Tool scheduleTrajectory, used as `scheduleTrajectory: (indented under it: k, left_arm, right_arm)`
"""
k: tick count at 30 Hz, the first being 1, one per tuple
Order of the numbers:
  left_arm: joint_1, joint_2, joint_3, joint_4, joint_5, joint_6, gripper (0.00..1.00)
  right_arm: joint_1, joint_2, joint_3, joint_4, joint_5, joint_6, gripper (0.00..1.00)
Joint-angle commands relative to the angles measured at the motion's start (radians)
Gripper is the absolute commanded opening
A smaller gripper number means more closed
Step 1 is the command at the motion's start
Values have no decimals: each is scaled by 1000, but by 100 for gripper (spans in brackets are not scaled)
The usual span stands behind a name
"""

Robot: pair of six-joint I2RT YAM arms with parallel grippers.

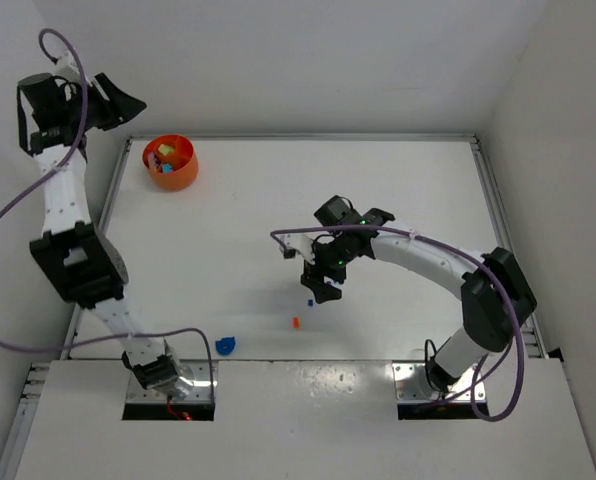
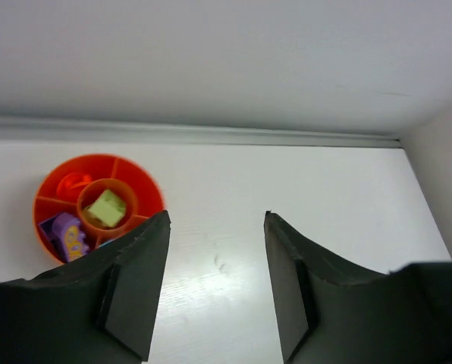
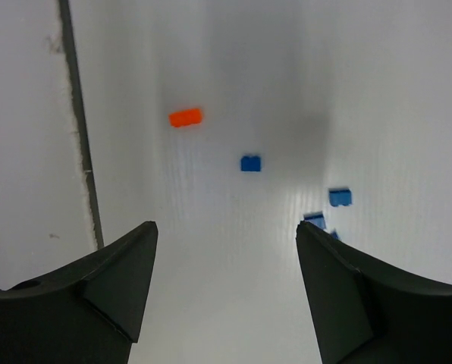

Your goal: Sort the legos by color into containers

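Top external view shows a tiny blue lego (image 1: pixel 310 300) on the white worktop (image 1: pixel 398 180). An orange lego (image 1: pixel 296 322) lies near it, and a larger blue lego (image 1: pixel 225 346) lies further left by the front edge. The orange bowl (image 1: pixel 183 180) sits at the far left corner. It holds a lime green piece (image 2: pixel 106 208) in its centre cup and a purple piece (image 2: pixel 70 235) in an outer compartment. The right tool (image 1: pixel 325 290) hangs near the tiny blue lego, fingers spread with nothing between them. The left tool (image 2: pixel 217 227), raised near the bowl, is likewise spread and empty.
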State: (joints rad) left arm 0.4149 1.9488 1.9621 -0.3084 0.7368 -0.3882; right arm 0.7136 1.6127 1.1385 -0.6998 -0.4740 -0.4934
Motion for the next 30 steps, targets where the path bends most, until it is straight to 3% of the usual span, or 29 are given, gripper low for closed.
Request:
scheduleTrajectory:
  k: [1, 6, 8, 10, 16, 23, 30]
  left_arm:
    - [12, -296, -215, -58, 138, 98, 59]
    - [22, -676, -548, -138, 9, 173, 60]
    - [22, -778, -610, -150, -68, 173, 62]
    - [22, -890, -644, -181, -135, 173, 62]
    - [22, -993, -644, -258, -194, 117, 65]
    - [22, -1002, -675, -267, -206, 69, 65]
    - [22, -984, -684, -267, -206, 60, 65]
  right_arm:
    - [62, -25, -14, -12, -45, -103, 74]
    - [164, 131, 76, 72, 17, 169, 54]
    - [175, 162, 63, 118, -3, 346, 55]
    - [184, 147, -8, 225, 84, 486, 55]
    - [184, 115, -143, 371, 193, 775, 50]
    - [193, 147, -163, 418, 330, 1010, 42]
    - [228, 174, -172, 418, 433, 1104, 41]
